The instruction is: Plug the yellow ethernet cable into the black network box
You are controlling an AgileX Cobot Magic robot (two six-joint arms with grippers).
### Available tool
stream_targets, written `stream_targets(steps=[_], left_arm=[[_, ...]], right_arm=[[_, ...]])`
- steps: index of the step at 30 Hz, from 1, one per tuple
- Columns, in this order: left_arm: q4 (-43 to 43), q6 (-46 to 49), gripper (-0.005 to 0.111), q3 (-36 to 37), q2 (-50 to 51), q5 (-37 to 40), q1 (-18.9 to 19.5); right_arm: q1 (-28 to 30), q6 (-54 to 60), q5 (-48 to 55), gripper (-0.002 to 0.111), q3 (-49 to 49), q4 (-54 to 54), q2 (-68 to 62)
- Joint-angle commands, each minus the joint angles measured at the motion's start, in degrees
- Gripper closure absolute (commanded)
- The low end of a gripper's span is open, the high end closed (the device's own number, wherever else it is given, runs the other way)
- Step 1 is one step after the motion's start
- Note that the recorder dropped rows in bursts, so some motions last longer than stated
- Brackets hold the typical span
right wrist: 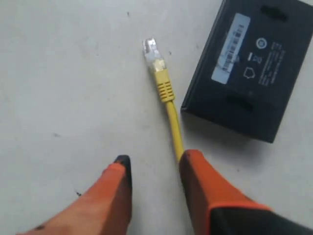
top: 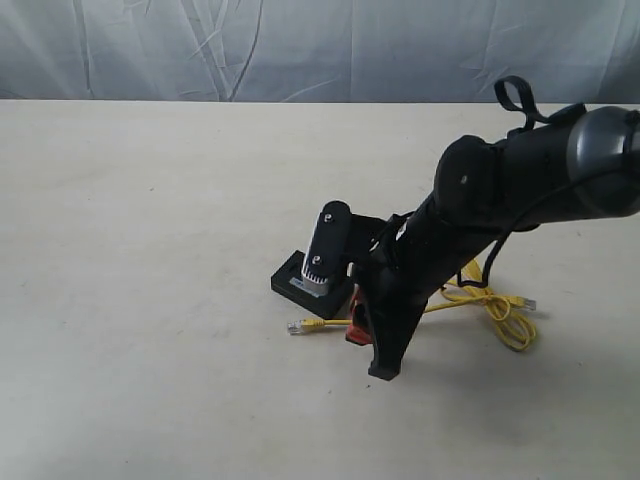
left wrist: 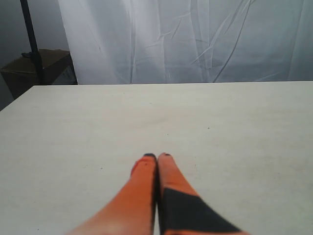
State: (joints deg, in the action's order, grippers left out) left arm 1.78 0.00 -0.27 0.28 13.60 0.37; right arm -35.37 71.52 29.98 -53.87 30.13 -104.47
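Right gripper (right wrist: 155, 164) is released, left gripper (left wrist: 156, 156) clenched empty; the yellow ethernet cable (right wrist: 168, 105) lies against one finger (right wrist: 195, 171), so closing may push it aside.

On my right wrist feed, the right gripper (right wrist: 156, 164) has its orange fingers (right wrist: 115, 191) spread apart over the pale table (right wrist: 63, 73), with bare surface in the gap. The yellow ethernet cable (right wrist: 168, 105) comes out from the inner edge of one finger and lies flat, ending in its clear plug (right wrist: 150, 49). The black network box (right wrist: 244, 63) sits just beside the cable with its white label strip (right wrist: 230, 49) facing up, and the plug lies apart from it.
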Motion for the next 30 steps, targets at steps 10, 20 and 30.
stream_targets(steps=[10,20,30], left_arm=[[0.0,0.0,0.107,0.3,-0.3,0.1,-0.6],[0.0,0.0,0.107,0.3,-0.3,0.1,-0.6],[0.0,0.0,0.107,0.3,-0.3,0.1,-0.6]], right_arm=[[-0.1,0.9,-1.9,0.081,-0.2,0.1,-4.1],[-0.1,-7.0,-1.8,0.108,-0.2,1.4,-0.9],[0.0,-26.6,3.8,0.108,-5.9,-10.0,3.0]])
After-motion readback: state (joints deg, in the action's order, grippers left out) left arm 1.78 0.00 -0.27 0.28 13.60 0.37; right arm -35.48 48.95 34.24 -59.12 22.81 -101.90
